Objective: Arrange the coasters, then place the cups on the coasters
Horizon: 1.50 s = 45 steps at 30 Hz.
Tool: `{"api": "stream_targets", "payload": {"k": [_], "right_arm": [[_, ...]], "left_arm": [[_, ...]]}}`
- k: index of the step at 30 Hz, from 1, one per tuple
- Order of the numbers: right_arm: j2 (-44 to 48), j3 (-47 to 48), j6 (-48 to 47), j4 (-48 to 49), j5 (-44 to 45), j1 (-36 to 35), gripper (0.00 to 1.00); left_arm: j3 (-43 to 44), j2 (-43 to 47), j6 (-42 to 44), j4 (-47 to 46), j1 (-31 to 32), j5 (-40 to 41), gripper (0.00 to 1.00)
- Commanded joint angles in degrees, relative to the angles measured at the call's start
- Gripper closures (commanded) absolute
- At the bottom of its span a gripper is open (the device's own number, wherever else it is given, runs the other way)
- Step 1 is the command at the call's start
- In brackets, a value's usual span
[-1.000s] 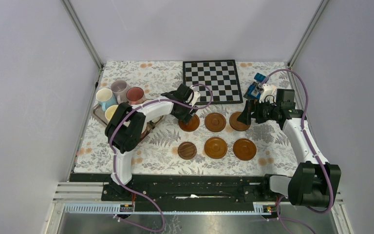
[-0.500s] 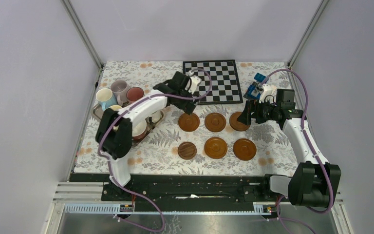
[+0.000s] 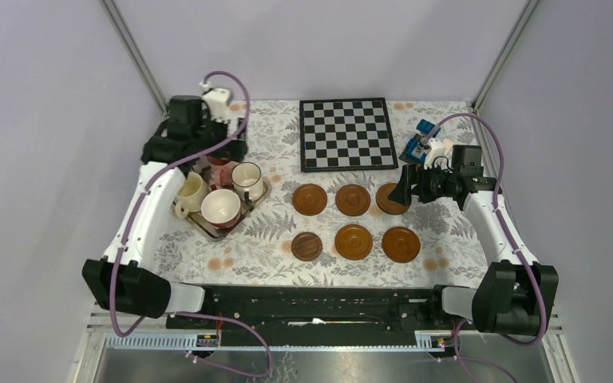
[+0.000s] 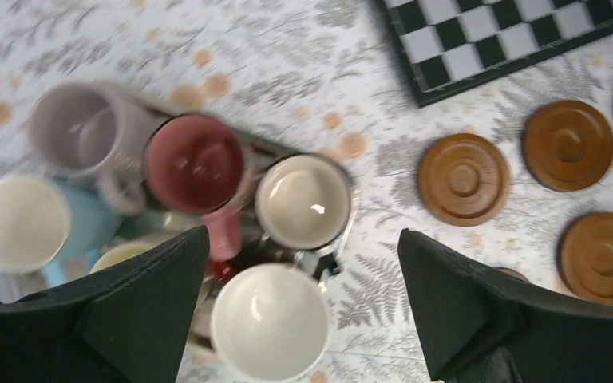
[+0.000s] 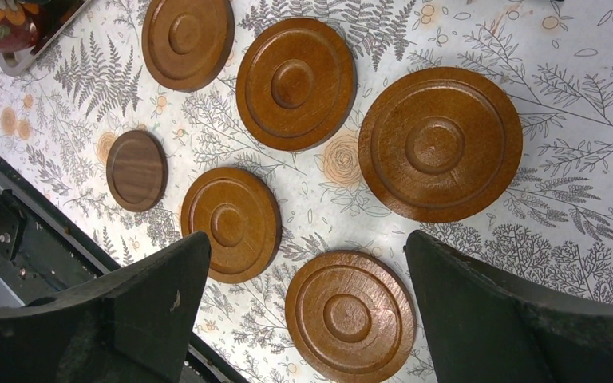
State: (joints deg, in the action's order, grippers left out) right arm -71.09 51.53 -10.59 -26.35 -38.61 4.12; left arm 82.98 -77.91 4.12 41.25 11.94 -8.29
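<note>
Six wooden coasters [image 3: 353, 241] lie in two rows of three on the floral cloth [image 3: 263, 239], all bare. The cups [image 3: 221, 207] crowd the metal tray [image 3: 204, 229] at left. The left gripper [image 4: 301, 235] hovers over them, fingers spread wide and empty; the right gripper [image 5: 307, 239], equally spread, hangs above the coasters

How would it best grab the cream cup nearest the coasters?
Probably by the rim of the cream cup, coming straight down: it stands upright, mouth open. One finger inside, one outside on the side facing the coasters, since the pink cup and white cup crowd its other sides.
</note>
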Motion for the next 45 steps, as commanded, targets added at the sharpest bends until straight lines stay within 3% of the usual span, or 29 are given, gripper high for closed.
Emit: {"api": "stream_targets", "payload": {"k": [1, 7, 12, 23, 36, 45], "right_arm": [[-0.4, 2.9, -1.1, -2.2, 0.5, -0.3, 0.0], [1.3, 2.0, -2.1, -2.1, 1.9, -0.4, 0.0], [1.7, 1.3, -2.5, -2.0, 1.6, -0.4, 0.0], [1.9, 0.8, -2.9, -1.8, 2.2, -0.4, 0.0], [1.2, 0.7, -3.1, -1.8, 2.1, -0.4, 0.0], [1.1, 0.9, -2.9, -1.8, 1.9, -0.4, 0.0]], "left_arm": [[-2.8, 2.9, 2.0, 4.6, -10.8, -3.3, 0.02], [-5.5, 1.1, 7.2, 3.3, -27.8, -6.3, 0.17], [-4.8, -4.6, 8.5, 0.6, -34.3, -7.2, 0.28], [-3.9, -10.7, 11.4, -0.9, -35.8, -9.3, 0.44], [-7.5, -5.5, 28.6, 12.9, -37.5, -16.3, 0.46], [-14.5, -6.4, 32.8, 10.2, -39.8, -16.2, 0.42]]}}
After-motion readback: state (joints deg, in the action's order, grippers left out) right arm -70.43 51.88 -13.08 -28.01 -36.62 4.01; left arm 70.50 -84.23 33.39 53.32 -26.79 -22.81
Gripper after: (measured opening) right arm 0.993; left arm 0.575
